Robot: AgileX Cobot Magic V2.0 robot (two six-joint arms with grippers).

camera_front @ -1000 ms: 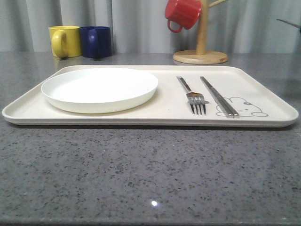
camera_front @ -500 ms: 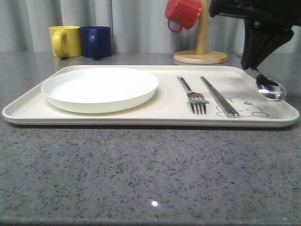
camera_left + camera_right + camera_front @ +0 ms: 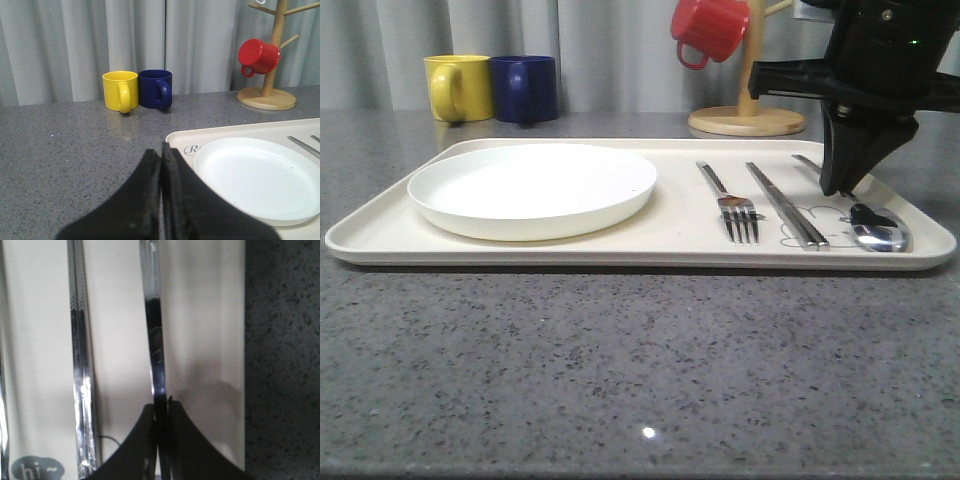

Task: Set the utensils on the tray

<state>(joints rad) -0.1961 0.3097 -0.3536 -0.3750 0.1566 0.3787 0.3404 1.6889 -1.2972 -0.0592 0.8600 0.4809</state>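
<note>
Over the tray's [image 3: 410, 235] right end, right end effector [image 3: 839, 188] pinches the spoon [image 3: 878, 229] handle; release only once it lies flat.

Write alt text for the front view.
The right end effector holds a spoon by its handle, bowl resting on a cream tray. Also on the tray: white plate, fork, chopsticks.

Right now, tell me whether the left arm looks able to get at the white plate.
Probably yes. The left gripper hangs shut just short of the white plate, which lies bare on the near-left part of the tray. The right gripper is busy with the spoon at the far side.
</note>
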